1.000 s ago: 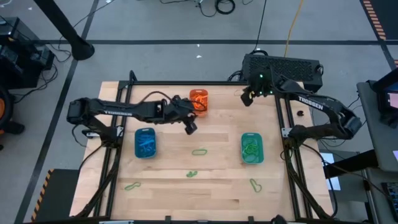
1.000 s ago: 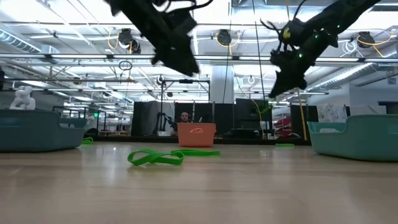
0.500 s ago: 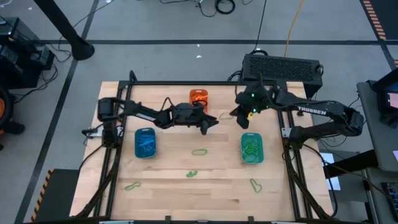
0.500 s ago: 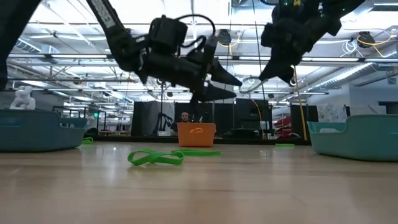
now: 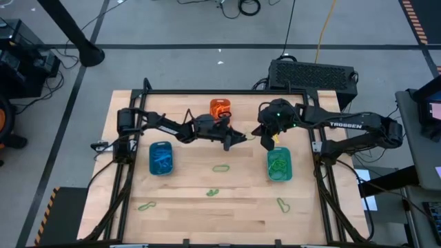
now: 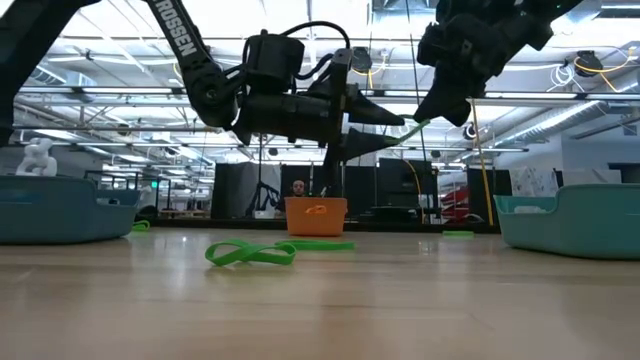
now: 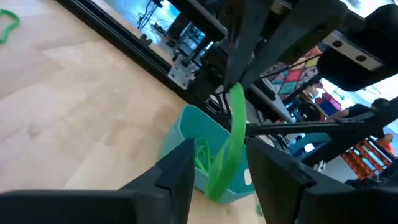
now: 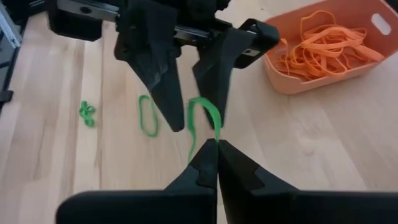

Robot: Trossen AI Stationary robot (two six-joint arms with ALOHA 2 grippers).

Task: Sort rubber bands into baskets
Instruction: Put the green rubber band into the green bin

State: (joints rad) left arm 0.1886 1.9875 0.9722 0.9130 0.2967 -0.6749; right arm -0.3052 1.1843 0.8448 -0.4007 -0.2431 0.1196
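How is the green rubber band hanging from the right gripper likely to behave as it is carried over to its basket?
Probably floppy: the green rubber band droops in a limp loop below the shut right gripper. Likely very light, being thin. It may swing or snag, since the left gripper's open fingers stand on either side of it. Dropped over the teal-green basket, it should just fall in.

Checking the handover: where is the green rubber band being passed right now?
In the high view the green rubber band hangs above the table from the shut right gripper, between the left gripper's open fingers, up and to the left of the teal basket.
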